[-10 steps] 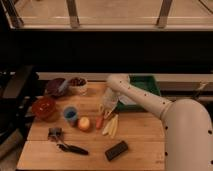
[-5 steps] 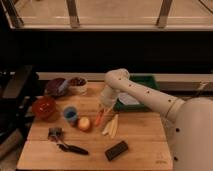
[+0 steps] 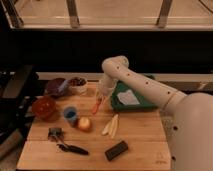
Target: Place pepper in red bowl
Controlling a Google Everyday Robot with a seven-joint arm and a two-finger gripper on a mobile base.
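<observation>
My gripper [image 3: 102,94] hangs from the white arm over the back middle of the wooden board. It is shut on the pepper [image 3: 96,106], a slender orange-red chili that dangles below the fingers, well above the board. The red bowl [image 3: 44,107] stands at the board's left edge, well to the left of the pepper, with a blue cup [image 3: 70,115] between them.
A round yellow-orange fruit [image 3: 84,123] and pale yellow strips [image 3: 111,126] lie in front of the gripper. A dark purple bowl [image 3: 55,87] and a white cup [image 3: 77,84] stand at the back left. A green tray [image 3: 131,98] is to the right; a black block [image 3: 116,150] and a dark tool [image 3: 67,146] lie near the front.
The gripper has lifted and moved back and left with the pepper, away from the pale strips and toward the board's back middle.
</observation>
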